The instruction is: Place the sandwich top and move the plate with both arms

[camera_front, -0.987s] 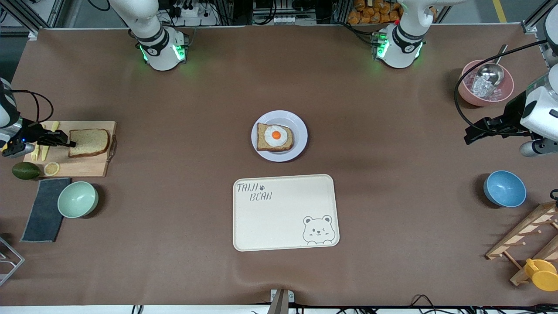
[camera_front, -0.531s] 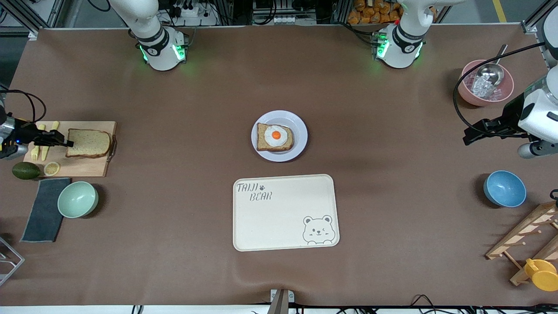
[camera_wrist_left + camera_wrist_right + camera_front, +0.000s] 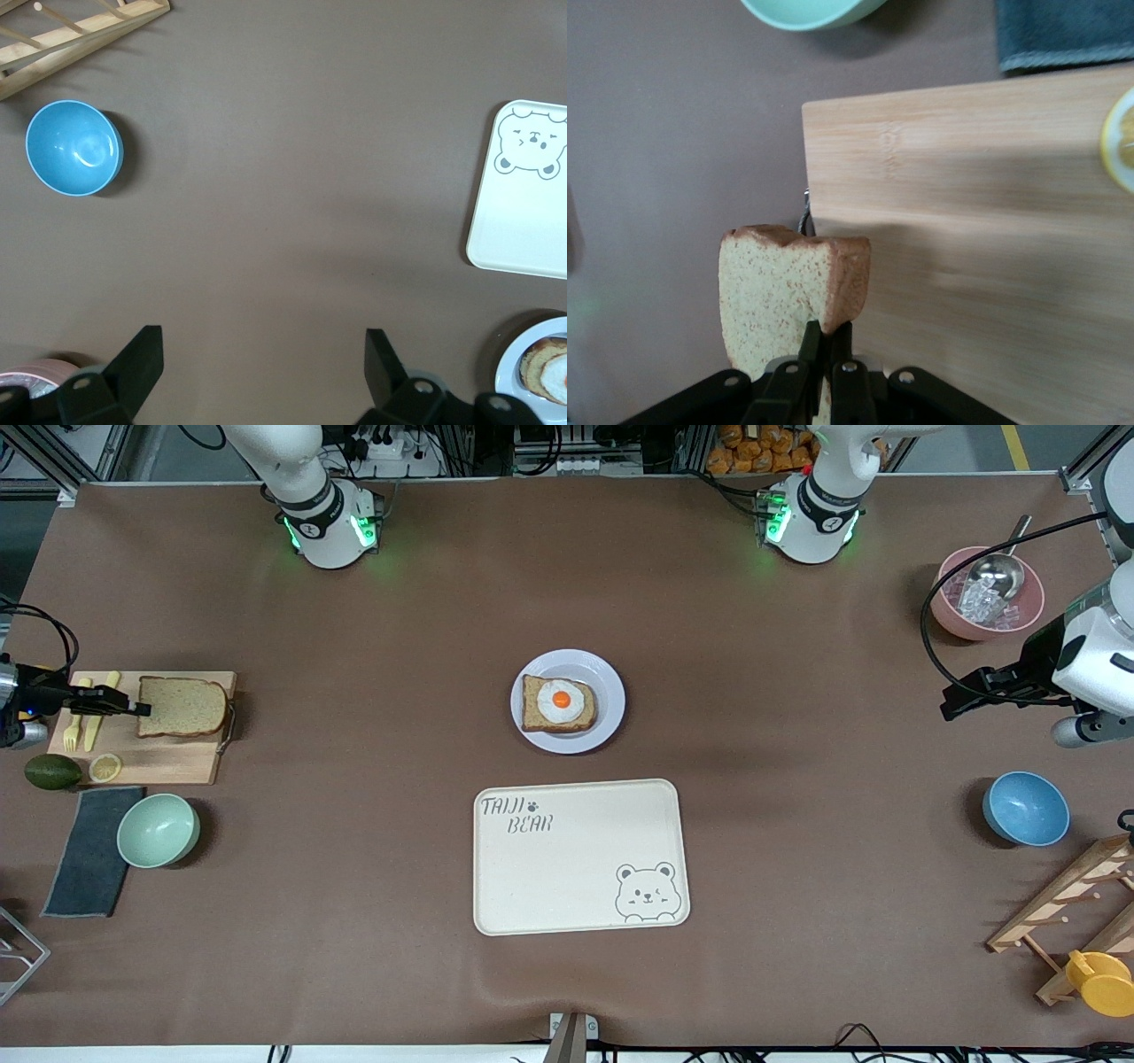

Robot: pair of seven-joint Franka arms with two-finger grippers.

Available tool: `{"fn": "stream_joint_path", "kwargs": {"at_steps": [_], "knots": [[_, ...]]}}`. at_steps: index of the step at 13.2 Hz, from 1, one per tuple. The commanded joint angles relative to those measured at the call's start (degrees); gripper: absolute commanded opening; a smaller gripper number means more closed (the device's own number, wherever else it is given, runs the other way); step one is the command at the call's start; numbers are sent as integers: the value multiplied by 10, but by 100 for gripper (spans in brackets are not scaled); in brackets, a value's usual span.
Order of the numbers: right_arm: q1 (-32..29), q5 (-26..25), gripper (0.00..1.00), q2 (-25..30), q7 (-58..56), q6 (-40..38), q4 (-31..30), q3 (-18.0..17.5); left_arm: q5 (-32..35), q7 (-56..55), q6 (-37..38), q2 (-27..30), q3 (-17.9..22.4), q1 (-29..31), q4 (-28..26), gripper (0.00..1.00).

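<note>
The sandwich top (image 3: pixel 182 706), a plain brown bread slice, hangs lifted over the wooden cutting board (image 3: pixel 177 757) at the right arm's end of the table. My right gripper (image 3: pixel 137 709) is shut on its crust edge; in the right wrist view the slice (image 3: pixel 775 297) stands on edge between the fingers (image 3: pixel 813 341). The pale plate (image 3: pixel 609 707) sits mid-table holding a bread slice with a fried egg (image 3: pixel 560 701). My left gripper (image 3: pixel 955 701) hovers open over bare table at the left arm's end, nothing between its fingers (image 3: pixel 142 359).
A cream bear tray (image 3: pixel 580 856) lies nearer the camera than the plate. A green bowl (image 3: pixel 158 830), dark cloth (image 3: pixel 89 850), avocado (image 3: pixel 51 771) and lemon slice (image 3: pixel 105 767) sit by the board. A blue bowl (image 3: pixel 1025 808), pink bowl with scoop (image 3: pixel 988 593) and wooden rack (image 3: pixel 1063 912) crowd the left arm's end.
The right gripper has raised the bread slice off the board and drawn back slightly toward the table's end. The left arm has barely shifted.
</note>
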State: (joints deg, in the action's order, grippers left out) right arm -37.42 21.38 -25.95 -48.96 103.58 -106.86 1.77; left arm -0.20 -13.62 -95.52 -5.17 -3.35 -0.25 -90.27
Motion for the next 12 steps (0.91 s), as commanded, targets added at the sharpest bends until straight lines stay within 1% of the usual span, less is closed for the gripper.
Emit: {"fn": "stream_joint_path", "kwargs": {"at_steps": [1,4,7,12], "knots": [[6,25,0,13,14,-25,4,-1,-12,10,-4,2,-1,3,-1,100],[24,42,0,21,17,-29,3,-5,-12,10,-4,2,-1,3,-1,100],[56,51,0,43,42,-29,-7,-5,-12,10,-4,2,-1,3,-1,100],[119,99,0,52,50,-31,-14,-5,-12,10,-4,2,-1,3,-5,100]]}}
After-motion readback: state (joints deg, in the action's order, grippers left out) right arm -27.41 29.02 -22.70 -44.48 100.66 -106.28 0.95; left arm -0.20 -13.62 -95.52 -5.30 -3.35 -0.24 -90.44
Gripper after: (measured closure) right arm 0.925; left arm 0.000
